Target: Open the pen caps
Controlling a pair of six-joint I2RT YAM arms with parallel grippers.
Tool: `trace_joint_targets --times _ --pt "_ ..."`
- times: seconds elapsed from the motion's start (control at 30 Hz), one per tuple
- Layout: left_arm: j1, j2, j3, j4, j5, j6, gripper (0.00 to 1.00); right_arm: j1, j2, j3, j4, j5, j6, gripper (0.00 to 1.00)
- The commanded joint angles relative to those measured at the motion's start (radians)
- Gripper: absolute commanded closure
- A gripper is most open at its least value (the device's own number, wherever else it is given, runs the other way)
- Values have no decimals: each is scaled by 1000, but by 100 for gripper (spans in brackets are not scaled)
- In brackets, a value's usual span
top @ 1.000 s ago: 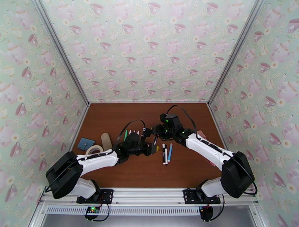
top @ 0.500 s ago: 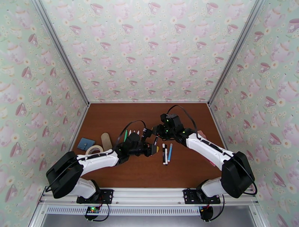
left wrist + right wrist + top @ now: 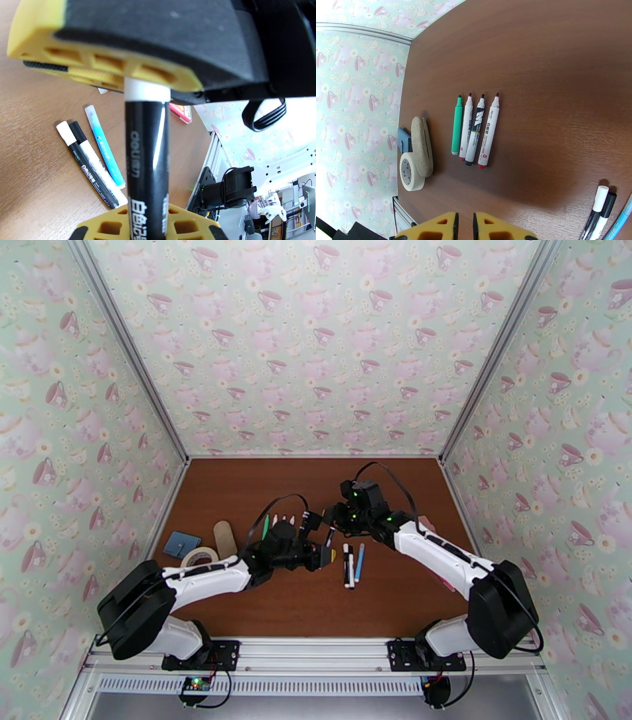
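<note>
A black pen (image 3: 146,158) with a white pen cap (image 3: 147,90) is held up above the table between both arms. My left gripper (image 3: 322,553) is shut on its barrel, its yellow fingers (image 3: 118,221) low in the left wrist view. The cap end disappears under a finger (image 3: 118,59) of my right gripper (image 3: 330,526), which is shut on it; the right gripper's (image 3: 465,225) tips show only a thin gap. Three capped pens (image 3: 91,158) lie side by side on the table (image 3: 316,603). Several uncapped pens (image 3: 474,128) lie in a row further left.
At the table's left edge sit a tape roll (image 3: 407,171), a beige rounded lump (image 3: 422,146) and a blue item (image 3: 403,139). A pink object (image 3: 426,523) lies near the right wall. Patterned walls (image 3: 316,358) close in three sides.
The right gripper's jaws have closed a little further on the cap end. Both arms stay almost where they were.
</note>
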Motion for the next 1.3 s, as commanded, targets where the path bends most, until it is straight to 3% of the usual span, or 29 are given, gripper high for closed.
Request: trace_joint_targets --times 0.0,0.1,0.27,0.43,0.53,0.67,0.77,0.93,1.07,1.27 --pt "-7 19 23 -40 28 11 100 -3 -34 12 34 -44 -18 91" --pt "8 19 19 2 80 -14 100 -6 -42 11 50 -74 -23 95" --pt "51 20 0 122 259 -68 100 -45 -92 -13 122 -172 -27 98" --pt "67 8 -1 110 330 -64 100 -83 -152 -23 161 -253 -50 99" --pt "64 -3 16 -12 260 -2 100 -104 -182 -19 144 -248 -55 100" --pt "-20 -33 103 -363 -93 168 100 -121 -198 32 -36 -73 -59 100" --pt "-53 -50 105 -385 -196 176 100 -121 -208 44 -104 31 -62 100" --pt "-95 -76 110 -410 -266 210 100 -124 -218 47 -127 71 -49 100" --pt "-116 -71 122 -437 -253 251 100 -143 -229 46 -134 76 -30 100" --pt "-110 -60 119 -417 -87 247 100 -172 -250 28 -108 50 -27 100"
